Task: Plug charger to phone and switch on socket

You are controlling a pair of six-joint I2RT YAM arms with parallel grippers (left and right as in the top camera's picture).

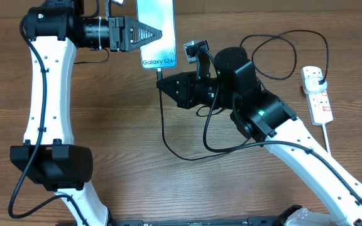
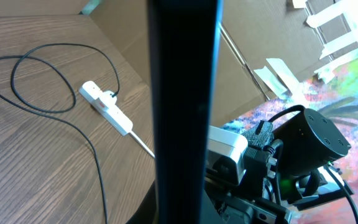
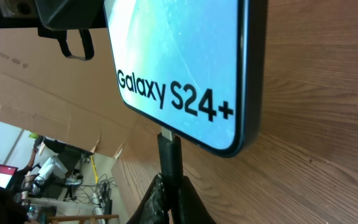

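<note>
The phone (image 1: 157, 25) is lifted at the back of the table with my left gripper (image 1: 149, 32) shut on its side. Its screen reads "Galaxy S24+" in the right wrist view, phone (image 3: 185, 56). In the left wrist view only its dark edge shows, phone (image 2: 182, 93). My right gripper (image 3: 176, 193) is shut on the charger's connector (image 3: 169, 155), whose metal tip meets the phone's bottom edge. The black charger cable (image 1: 168, 141) loops across the table to a white plug (image 1: 318, 78) sitting in the white socket (image 1: 319, 97) at the right.
The socket's thick white cord (image 1: 327, 139) runs toward the front beside my right arm (image 1: 307, 150). My left arm (image 1: 46, 94) stands along the left side. Cable loops (image 2: 36, 87) lie near the socket (image 2: 107, 107). Cardboard walls (image 2: 166, 37) close the back.
</note>
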